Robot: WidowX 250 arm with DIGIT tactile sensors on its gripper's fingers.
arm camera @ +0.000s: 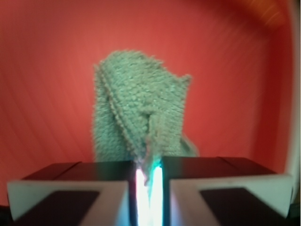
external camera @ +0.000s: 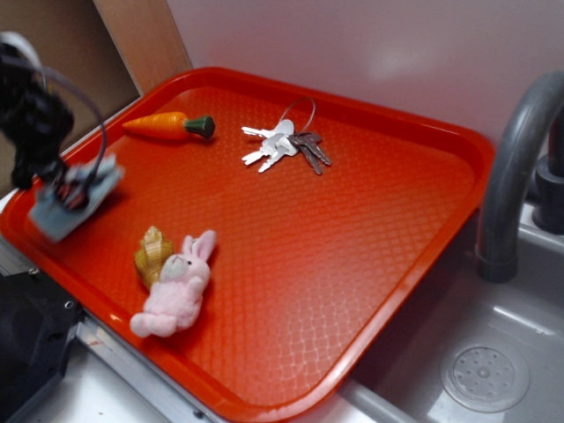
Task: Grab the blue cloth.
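Altogether: one cloth (arm camera: 138,117), one carrot (external camera: 167,126), one bunny (external camera: 176,286), one shell, one key bunch (external camera: 286,145); jaws nearly closed, pinching the cloth above the tray (external camera: 352,256).

Small pale blue-grey cloth (external camera: 72,198) of ribbed, nubbly terry, rumpled and folded, blurred in the exterior view. Pinched at one edge between two nearly closed black pads, hanging tilted over the left rim area of an orange-red tray, apparently lifted off its surface. From the wrist view (arm camera: 138,125), a bunched, roughly triangular fold fanning out from the pinch, ribs running lengthwise, one flap creased toward the middle.
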